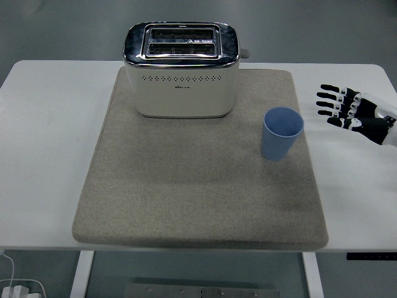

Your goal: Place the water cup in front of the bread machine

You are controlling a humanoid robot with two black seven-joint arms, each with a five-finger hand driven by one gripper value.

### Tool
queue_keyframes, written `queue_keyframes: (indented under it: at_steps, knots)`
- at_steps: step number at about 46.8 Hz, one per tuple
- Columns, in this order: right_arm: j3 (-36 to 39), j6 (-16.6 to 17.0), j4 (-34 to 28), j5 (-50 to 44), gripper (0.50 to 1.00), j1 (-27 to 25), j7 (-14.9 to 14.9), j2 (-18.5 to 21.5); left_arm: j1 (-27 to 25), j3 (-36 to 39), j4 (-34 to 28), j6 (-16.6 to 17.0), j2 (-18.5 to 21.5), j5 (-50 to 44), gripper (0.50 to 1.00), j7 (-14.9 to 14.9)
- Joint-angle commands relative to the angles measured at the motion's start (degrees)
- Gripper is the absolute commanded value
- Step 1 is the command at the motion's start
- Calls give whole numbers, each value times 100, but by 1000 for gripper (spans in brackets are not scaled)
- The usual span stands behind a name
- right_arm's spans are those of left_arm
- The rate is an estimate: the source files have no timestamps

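White table (49, 124) over grey floor, covered mostly by a beige mat (186, 186). Toaster (181, 68) at the mat's far edge. Blue cup (282, 133) upright on the mat, right of and nearer than the toaster, apart from it. Right hand (353, 113) right of the cup, fingers spread, empty.
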Motion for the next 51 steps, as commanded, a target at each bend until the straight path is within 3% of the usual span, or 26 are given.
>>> queue_keyframes:
  at_steps: [1,15,31,36,51]
  knots:
    - [3,0,1,-220,926,-95,210,106,-1,0,-2,0,0,-1,1000,-3]
    - [-5,0,97,-502,926,-245,456,536,-1,0,-2,0,0,-1,1000,-3]
    - [-23,0,89,-616,926,-201,456,1038,-1,0,-1,0,0,-1,1000,-3]
    - [-23,-213,89,-616,926,-184,456,1082,-1,0,-2,0,0,-1,1000,-3]
    - [-32,-406,80,-625,926,-166,456,1222,-1,0,-2,0,0,-1,1000,6]
